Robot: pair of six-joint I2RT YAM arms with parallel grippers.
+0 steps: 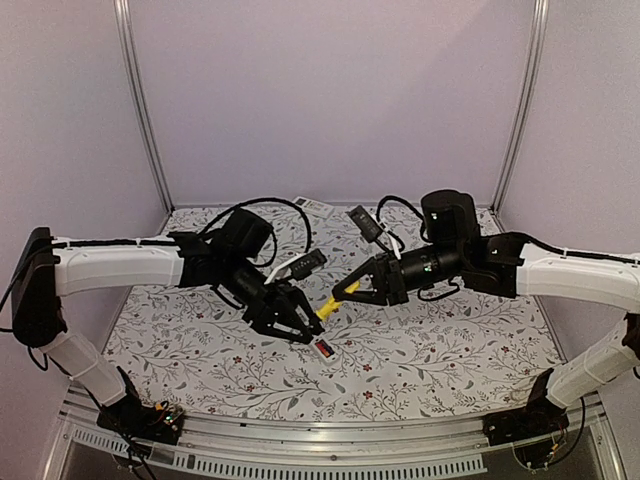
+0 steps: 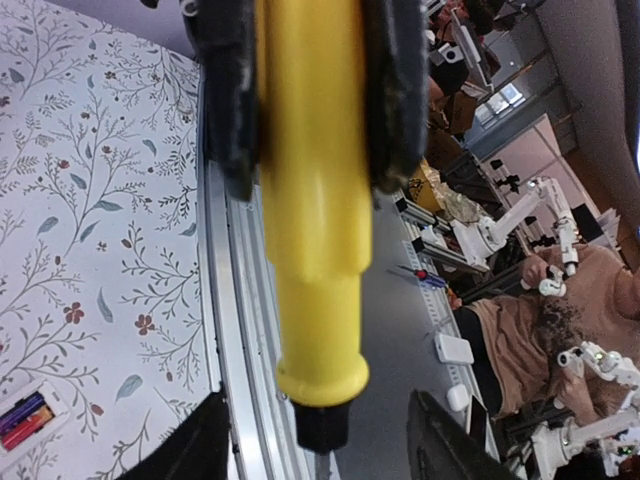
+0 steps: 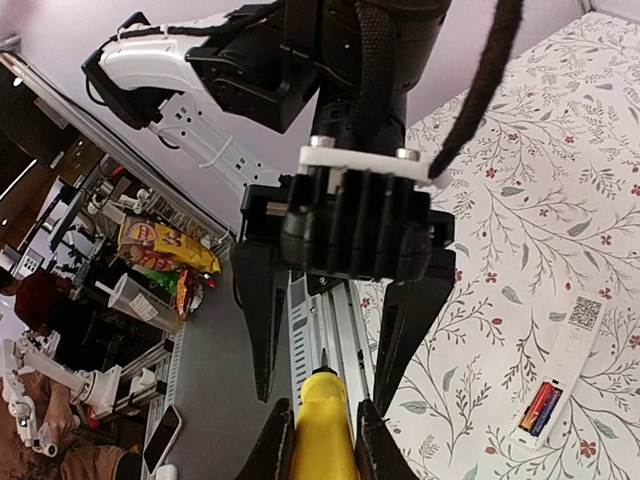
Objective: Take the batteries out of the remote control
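The slim white remote control [image 1: 323,349] lies back-up on the flowered table, below and between the two grippers. Its compartment is uncovered, and the batteries [image 3: 540,408], one reddish and one dark, sit side by side inside it. They also show in the left wrist view, batteries [image 2: 22,420] at the bottom left. My right gripper [image 3: 324,410] is shut on a yellow-handled screwdriver [image 3: 325,440] and holds it in the air. My left gripper [image 2: 318,400] faces it, open, with its fingers [image 2: 205,445] apart on either side of the screwdriver's shaft end, not touching it.
Another white remote [image 1: 315,205] lies at the table's far edge. The table's metal front rail [image 2: 235,330] runs along the near edge, well in front of both grippers. The two arms nearly meet nose to nose above the middle of the table [image 1: 450,360].
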